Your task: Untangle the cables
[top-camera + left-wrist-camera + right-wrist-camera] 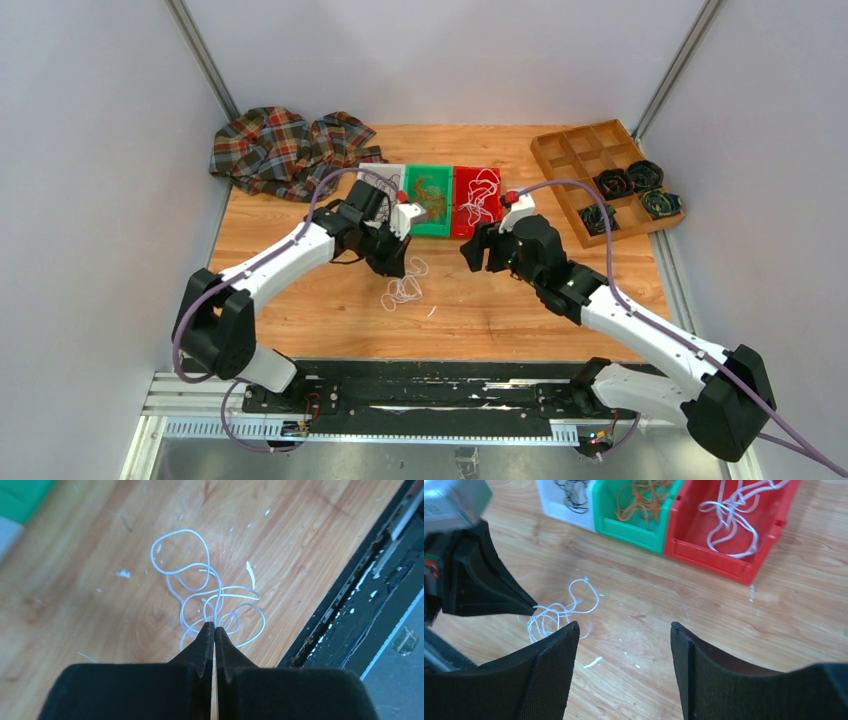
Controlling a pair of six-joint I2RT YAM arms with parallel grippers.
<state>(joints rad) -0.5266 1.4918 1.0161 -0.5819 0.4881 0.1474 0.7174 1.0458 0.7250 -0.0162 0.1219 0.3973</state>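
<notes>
1. Down on the surface (75, 605), nearest the arms, a white cable (200, 587) lies in loose loops. The left claw (215, 627) is pinched tight on one strand, probably to lift it clear.
2. Just beside it hovers the right claw (624, 626), fingers apart, empty, seemingly ready to assist.
3. Farther back, sorting by colour: white bin (561, 512) holds black cables (571, 490), green bin (634, 532) orange cables (644, 500), red bin (719, 562) white cables (729, 525).
</notes>
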